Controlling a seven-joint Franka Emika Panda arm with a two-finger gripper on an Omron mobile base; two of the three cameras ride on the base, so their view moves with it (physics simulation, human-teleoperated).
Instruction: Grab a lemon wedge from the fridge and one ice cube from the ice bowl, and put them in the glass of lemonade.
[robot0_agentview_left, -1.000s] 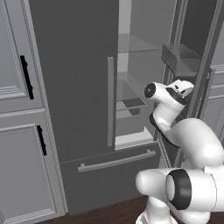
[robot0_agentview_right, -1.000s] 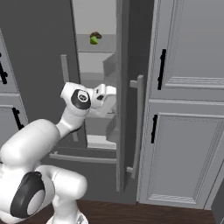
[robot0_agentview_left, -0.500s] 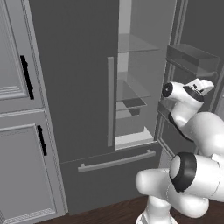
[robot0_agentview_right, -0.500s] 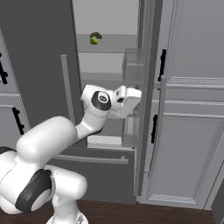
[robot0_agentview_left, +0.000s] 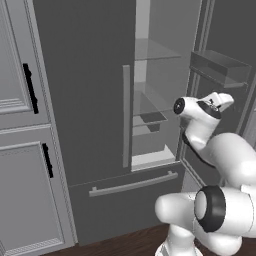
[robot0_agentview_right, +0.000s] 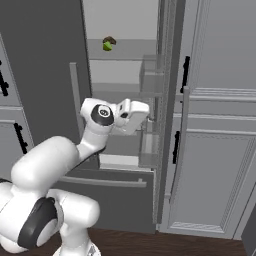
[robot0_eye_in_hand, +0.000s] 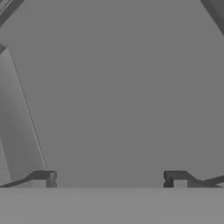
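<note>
While your base faces the tall dark grey double-door fridge (robot0_agentview_left: 85, 100), its right door (robot0_agentview_right: 170, 100) stands swung open and the left door is shut, its long light grey vertical handle (robot0_agentview_left: 126, 116) running down beside the gap. Through that gap you can see the pale grey inside with clear shelves (robot0_agentview_left: 155, 52) and a small dark bin (robot0_agentview_left: 151, 118) lower down.

Look at the right base view and you find the tiny yellow-green lemon wedge (robot0_agentview_right: 108, 44) lying on an upper clear shelf, well above the arm's hand and apart from it.

Your white arm reaches up to the opening, and the two-finger gripper (robot0_agentview_right: 144, 113) sits level with the middle shelves, just beside the inner edge of the open door. In the hand view the two small dark fingertips (robot0_eye_in_hand: 43, 177) stand far apart at the bottom, with nothing between them, so your jaws are spread wide and hold nothing. Ahead of them you see a plain grey surface with a paler slanted panel on the left; which part of the fridge that is, you cannot tell.

On the left of the left base view are grey panelled cabinets (robot0_agentview_left: 20, 150) with black handles (robot0_agentview_left: 30, 87). Dark wooden floor (robot0_agentview_right: 150, 245) runs below the fridge's bottom drawer (robot0_agentview_left: 125, 195).
</note>
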